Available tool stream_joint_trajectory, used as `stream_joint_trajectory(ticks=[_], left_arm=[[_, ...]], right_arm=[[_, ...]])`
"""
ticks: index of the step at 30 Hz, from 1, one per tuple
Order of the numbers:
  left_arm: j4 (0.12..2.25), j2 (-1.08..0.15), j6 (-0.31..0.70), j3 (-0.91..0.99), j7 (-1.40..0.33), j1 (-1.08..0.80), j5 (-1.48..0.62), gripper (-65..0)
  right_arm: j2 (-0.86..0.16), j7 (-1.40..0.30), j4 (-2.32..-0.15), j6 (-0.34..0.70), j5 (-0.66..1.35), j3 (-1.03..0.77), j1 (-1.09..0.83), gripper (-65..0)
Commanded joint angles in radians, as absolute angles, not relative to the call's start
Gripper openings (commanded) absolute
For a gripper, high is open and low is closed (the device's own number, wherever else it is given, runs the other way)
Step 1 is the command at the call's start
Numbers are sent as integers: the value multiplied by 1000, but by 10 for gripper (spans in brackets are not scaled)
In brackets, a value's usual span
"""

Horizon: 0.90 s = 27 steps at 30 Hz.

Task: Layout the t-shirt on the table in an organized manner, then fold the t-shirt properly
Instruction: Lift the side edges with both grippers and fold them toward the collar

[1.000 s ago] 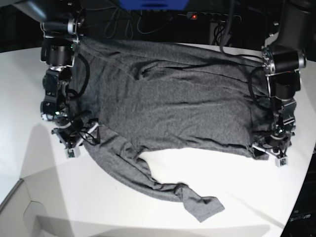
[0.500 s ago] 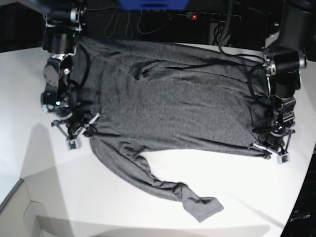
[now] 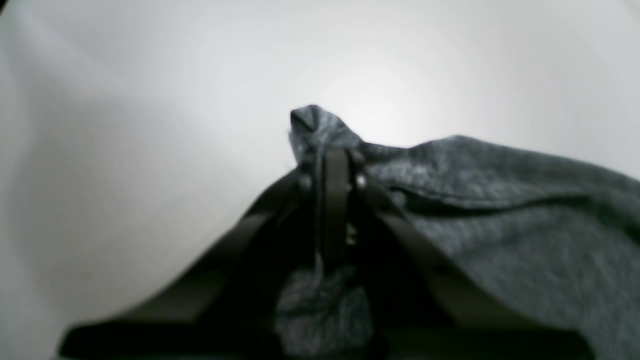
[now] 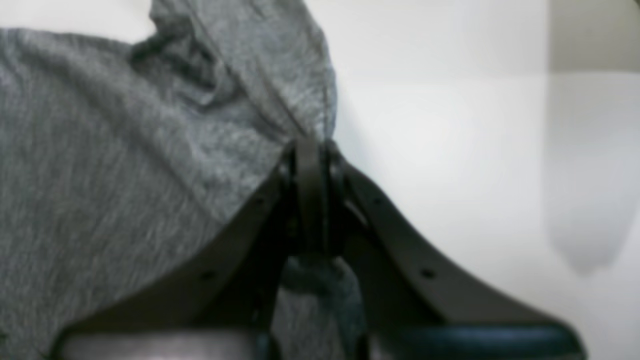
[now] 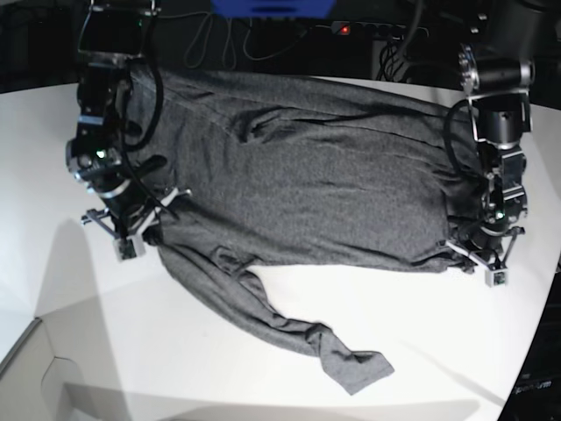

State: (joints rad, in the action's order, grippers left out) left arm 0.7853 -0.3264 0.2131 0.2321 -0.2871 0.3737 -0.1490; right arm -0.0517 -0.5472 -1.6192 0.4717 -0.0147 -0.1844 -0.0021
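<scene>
Both grippers closed since earlier | left gripper, right gripper pinch t-shirt edges | sleeve in base and right wrist views

Behind both pincers the room is dark: black cables hang beside a power strip with a red light, under a blue panel.

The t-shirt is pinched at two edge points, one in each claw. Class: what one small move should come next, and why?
Probably lift both claws a little and draw them apart. The left claw and right claw are shut on the t-shirt, which lies wrinkled on the table with one sleeve trailing crookedly toward the near edge. Gentle tension should smooth the body before any fold.
</scene>
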Motion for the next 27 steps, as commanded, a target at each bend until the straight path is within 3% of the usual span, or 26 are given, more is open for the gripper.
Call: stream_joint_trajectory(ticks=[1,6,11,20,27], left_arm=[[835,-340,214,246,-269,400,-157,-650],[975,-335,214,390,-348,337,-159,-650],[1113,-335,214,417,-398,277,-159,-650],[1366,-344,214,464,-483,81,-321,-650],[1417,-344,214,533,-476,-48,-383,-650]], right_arm=[[-56,-521,-1661,475,-1,-186,2,-650],[-56,-519,-1790,489,-1,-188,-85,-650],[-54,-518,-1879,630,-1,-191,-173,-650],[-51,-455,-1956,693,-1,-206,-334,-650],[-51,-351,-1974,698,-1,-278,-443,-650]])
